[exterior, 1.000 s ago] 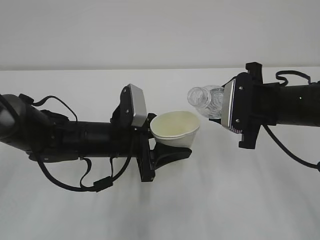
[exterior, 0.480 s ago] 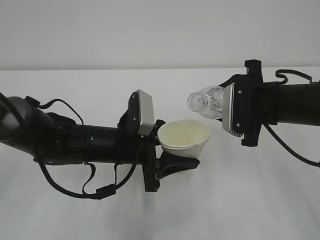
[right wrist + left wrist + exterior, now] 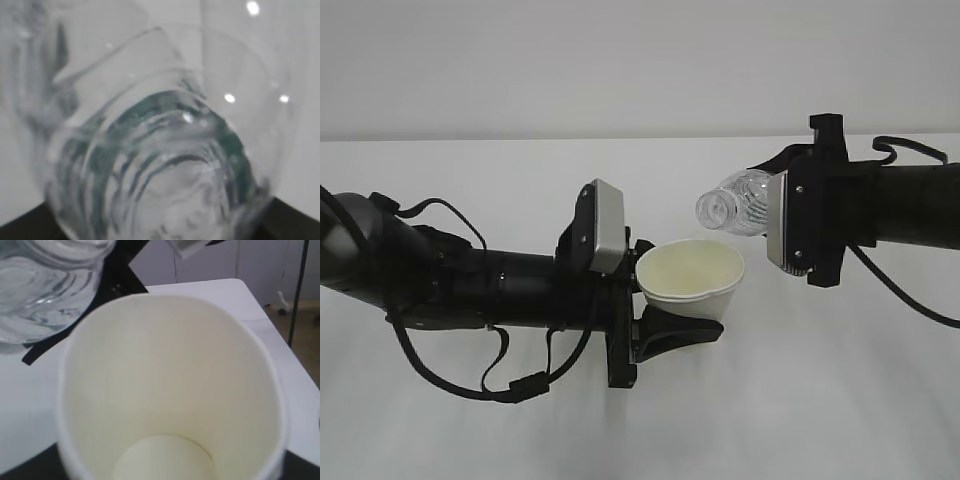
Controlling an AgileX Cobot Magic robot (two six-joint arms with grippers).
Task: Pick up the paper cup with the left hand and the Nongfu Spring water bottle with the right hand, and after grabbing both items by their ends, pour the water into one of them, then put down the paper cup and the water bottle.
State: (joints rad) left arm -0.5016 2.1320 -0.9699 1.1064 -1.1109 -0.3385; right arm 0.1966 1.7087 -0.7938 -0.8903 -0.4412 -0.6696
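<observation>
Cream paper cup [image 3: 690, 275] sits centre frame, clamped at its base by the left hand [image 3: 665, 330], mouth up and visibly empty. Just above its upper-right rim hangs the capless Nongfu Spring water bottle [image 3: 738, 208], gripped at its far end by the right hand [image 3: 810, 215]. Tip now and the stream may skip the rim, the neck barely overhanging it; squeezed walls could buckle.

Bottle [image 3: 738, 209] mouth just above and right of cup [image 3: 692, 276] rim.

Bottle [image 3: 745, 205] base hidden; water perhaps indiscernible; cup [image 3: 170, 390] base cropped.
</observation>
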